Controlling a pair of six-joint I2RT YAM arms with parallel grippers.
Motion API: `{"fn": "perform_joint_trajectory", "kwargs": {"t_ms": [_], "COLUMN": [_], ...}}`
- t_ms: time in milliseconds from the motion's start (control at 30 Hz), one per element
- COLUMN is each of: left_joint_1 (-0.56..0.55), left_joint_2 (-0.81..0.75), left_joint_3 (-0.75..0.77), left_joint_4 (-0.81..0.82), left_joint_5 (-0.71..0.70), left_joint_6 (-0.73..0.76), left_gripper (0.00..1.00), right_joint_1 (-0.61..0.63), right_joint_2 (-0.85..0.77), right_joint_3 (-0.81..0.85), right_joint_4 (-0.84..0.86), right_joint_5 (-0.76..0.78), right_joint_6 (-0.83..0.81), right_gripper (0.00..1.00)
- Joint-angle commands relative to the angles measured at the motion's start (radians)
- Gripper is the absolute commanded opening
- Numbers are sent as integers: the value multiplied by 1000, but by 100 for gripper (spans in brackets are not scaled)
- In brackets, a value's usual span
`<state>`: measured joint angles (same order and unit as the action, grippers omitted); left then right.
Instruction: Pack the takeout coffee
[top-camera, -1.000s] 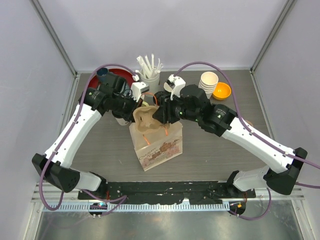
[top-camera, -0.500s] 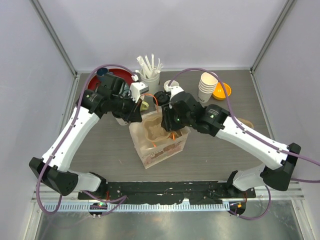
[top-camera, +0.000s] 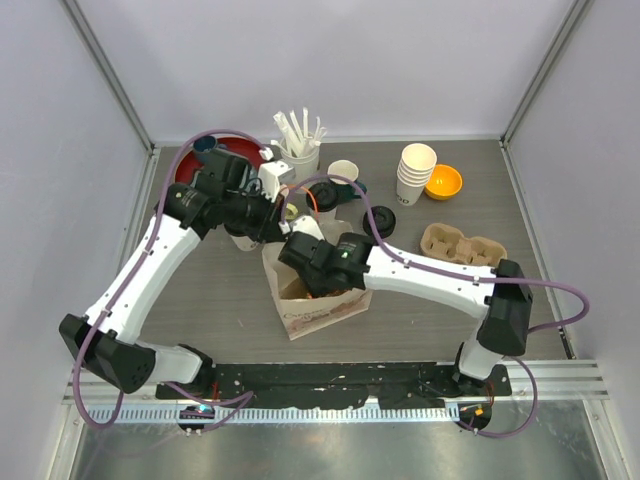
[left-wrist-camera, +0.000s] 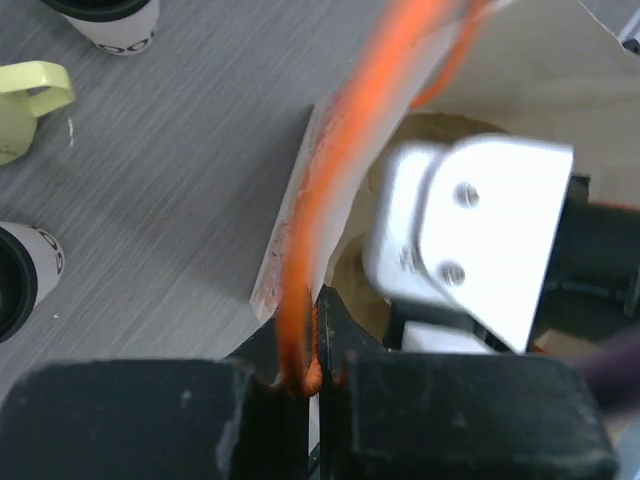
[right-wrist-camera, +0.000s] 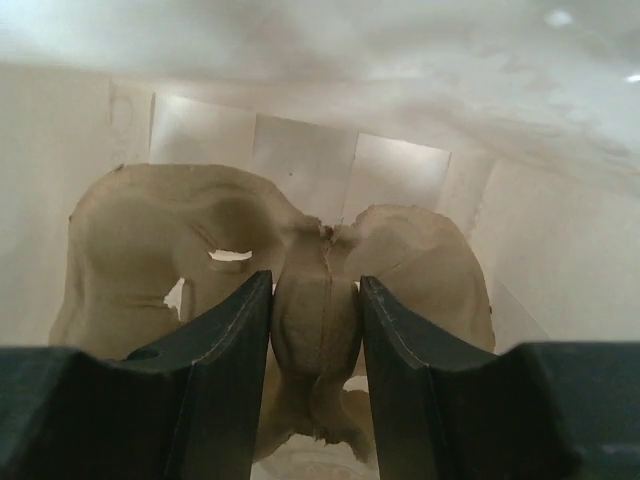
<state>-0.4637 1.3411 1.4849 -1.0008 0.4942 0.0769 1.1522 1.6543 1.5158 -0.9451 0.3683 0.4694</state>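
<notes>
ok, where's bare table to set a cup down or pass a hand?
Bare: near strip between bag and arm bases; right edge beside the spare tray. Crowded: back row, red plate to cup stack and orange bowl. Bag mouth: filled by the right hand gripping a second tray.

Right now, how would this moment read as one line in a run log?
left gripper: shut on orange handle | right gripper: grips cup carrier inside paper bag | lidded cup: on table beside bag
</notes>
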Motion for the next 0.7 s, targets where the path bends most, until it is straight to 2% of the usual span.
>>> {"fn": "perform_joint_trajectory", "kwargs": {"t_ms": [0,133,333,500,667], "left_joint_1": [-1,0,-1,0,-1], "left_joint_2": [-22,-22,-40,-54,-57], "left_joint_3": [-9,-6,15,-32,-69], "left_joint_4": [103,139,133,120,145], "left_joint_5": [-54,-126,-137,-40,7], "left_joint_6": [-71,-173,-180,-196,-212], "left_gripper": [0,0,0,0,0], "right_joint_1": [61,78,66,-5,-31], "right_joint_2": [2,19,32,48,123], "right_joint_3": [17,-3,-110,-118,-103], "right_joint_4": [-41,-60,11,23,75], "right_joint_5": [132,123,-43,-86,-115], "right_joint_6": [38,43,52,98,64], "right_gripper": [46,47,47,47,50]}}
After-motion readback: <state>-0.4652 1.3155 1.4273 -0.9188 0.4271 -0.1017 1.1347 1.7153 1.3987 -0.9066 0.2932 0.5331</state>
